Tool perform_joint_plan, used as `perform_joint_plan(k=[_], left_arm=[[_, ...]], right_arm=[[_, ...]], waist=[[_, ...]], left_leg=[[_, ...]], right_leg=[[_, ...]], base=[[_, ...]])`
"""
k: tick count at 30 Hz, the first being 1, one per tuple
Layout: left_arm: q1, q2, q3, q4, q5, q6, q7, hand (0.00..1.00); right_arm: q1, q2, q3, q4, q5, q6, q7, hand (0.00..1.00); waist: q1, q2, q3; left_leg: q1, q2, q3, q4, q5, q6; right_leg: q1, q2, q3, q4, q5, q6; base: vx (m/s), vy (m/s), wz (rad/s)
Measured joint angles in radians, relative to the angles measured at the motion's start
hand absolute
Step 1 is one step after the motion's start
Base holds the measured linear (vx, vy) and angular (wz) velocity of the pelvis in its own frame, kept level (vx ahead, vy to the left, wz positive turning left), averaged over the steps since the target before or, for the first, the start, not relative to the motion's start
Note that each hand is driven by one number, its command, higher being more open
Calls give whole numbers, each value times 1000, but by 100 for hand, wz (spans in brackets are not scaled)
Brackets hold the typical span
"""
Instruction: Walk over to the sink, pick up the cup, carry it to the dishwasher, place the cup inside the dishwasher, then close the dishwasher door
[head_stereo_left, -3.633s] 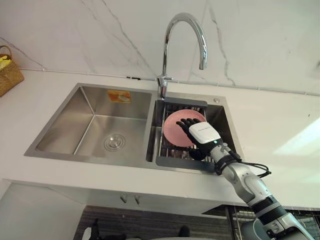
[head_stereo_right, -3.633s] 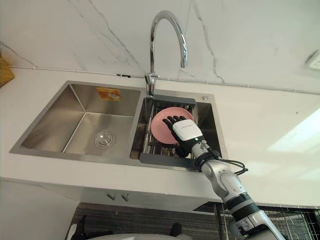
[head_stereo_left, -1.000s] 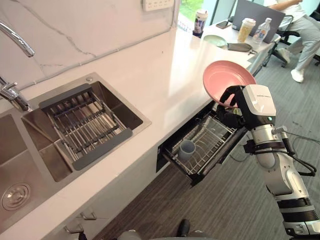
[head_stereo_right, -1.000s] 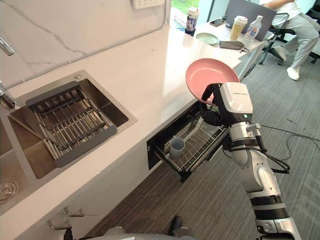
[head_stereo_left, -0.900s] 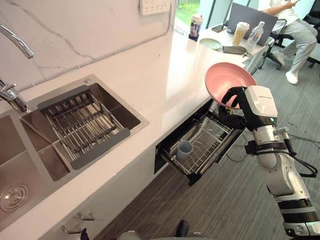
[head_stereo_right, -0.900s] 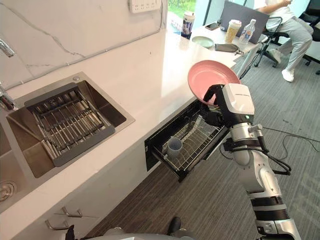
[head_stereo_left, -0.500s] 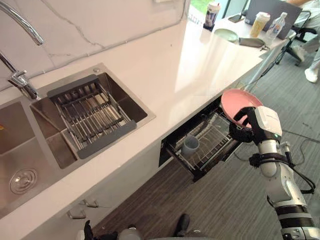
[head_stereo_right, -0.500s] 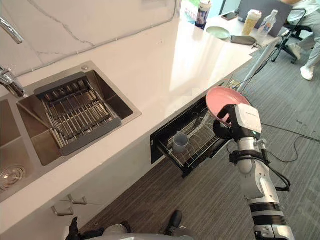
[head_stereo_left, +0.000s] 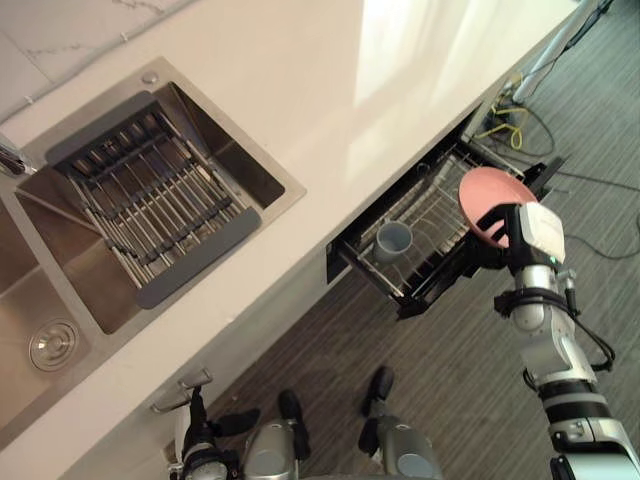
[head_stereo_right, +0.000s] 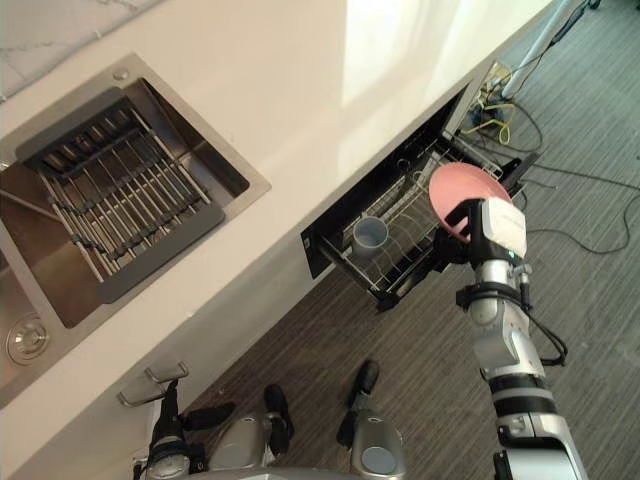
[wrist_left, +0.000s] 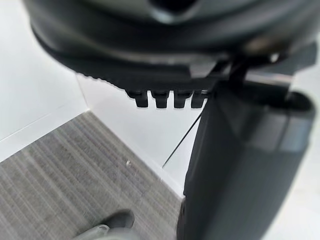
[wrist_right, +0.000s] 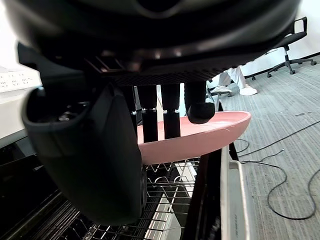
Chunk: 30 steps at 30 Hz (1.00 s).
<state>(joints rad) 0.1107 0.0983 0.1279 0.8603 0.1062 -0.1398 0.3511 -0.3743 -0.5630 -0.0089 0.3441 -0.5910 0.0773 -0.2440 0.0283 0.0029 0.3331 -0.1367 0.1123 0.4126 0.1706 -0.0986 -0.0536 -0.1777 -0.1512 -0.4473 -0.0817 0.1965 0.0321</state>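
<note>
Thing in hand: the right hand (head_stereo_left: 532, 232) carries a pink plate (head_stereo_left: 488, 200), not a cup; the task sentence and the views differ here.
Right hand's hold: pinching the plate by its edge. In the right wrist view the fingers (wrist_right: 171, 115) reach over the rim and the thumb closes from the other side, so the dish juts out past the hand with its hollow side up.
Where the plate is: in the air over the outer end of the wire rack (head_stereo_left: 432, 215), just above it and touching nothing but the hand.
Why held so: an edge hold leaves the plate's body free, which I judge suits lowering it between the rack's wires.
Cup: a grey cup (head_stereo_left: 393, 240) stands upright in the rack, at its inner end near the bench (head_stereo_left: 330, 90), well clear of the plate.
Dishwasher: the dishwasher (head_stereo_left: 425, 297) sits under the bench edge, pulled open, its rack exposed.
Sink: the sink (head_stereo_left: 225, 150) holds a drain rack (head_stereo_left: 150, 205) with no dish on it.
Left hand: the left hand (wrist_left: 235, 165) hangs low beside a white cabinet front, above the carpet; it is spread open.
Step in hand: placing; closing the dishwasher is not yet done.
Risk: the rim could catch a wire and tip.
</note>
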Motion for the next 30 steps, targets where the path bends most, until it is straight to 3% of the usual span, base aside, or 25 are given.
perform_joint_plan(k=[8, 19, 20, 30], left_arm=[[-36, 1, -21, -2, -48, -1, 0, 100], [-66, 7, -70, -30, -103, -6, -3, 100], [-68, 7, -70, -31, -109, -6, -3, 100], [-69, 6, -80, -50, -126, 0, -11, 100]], right_arm=[[-193, -42, 130, 122, 11, 9, 4, 0], [-409, -105, 235, 263, 93, 29, 112, 0], [-421, -106, 242, 275, 113, 31, 137, 100], [-448, -113, 252, 335, 172, 39, 175, 100]], waist=[[18, 29, 67], [42, 57, 120], [42, 58, 121], [44, 60, 122]], left_leg=[[-93, -6, -31, 54, -6, 12], [-138, -19, -52, 76, -8, 27], [-143, -20, -53, 76, -8, 27], [-139, -23, -62, 77, -4, 33]], right_leg=[[-56, -12, -22, 6, 12, -4], [-95, -30, -26, 27, 14, -5], [-100, -31, -26, 29, 14, -5], [-92, -36, -33, 34, 14, -5]], base=[[-35, 70, 10], [-16, 83, 3], [-16, 74, 1], [-5, 73, 2]])
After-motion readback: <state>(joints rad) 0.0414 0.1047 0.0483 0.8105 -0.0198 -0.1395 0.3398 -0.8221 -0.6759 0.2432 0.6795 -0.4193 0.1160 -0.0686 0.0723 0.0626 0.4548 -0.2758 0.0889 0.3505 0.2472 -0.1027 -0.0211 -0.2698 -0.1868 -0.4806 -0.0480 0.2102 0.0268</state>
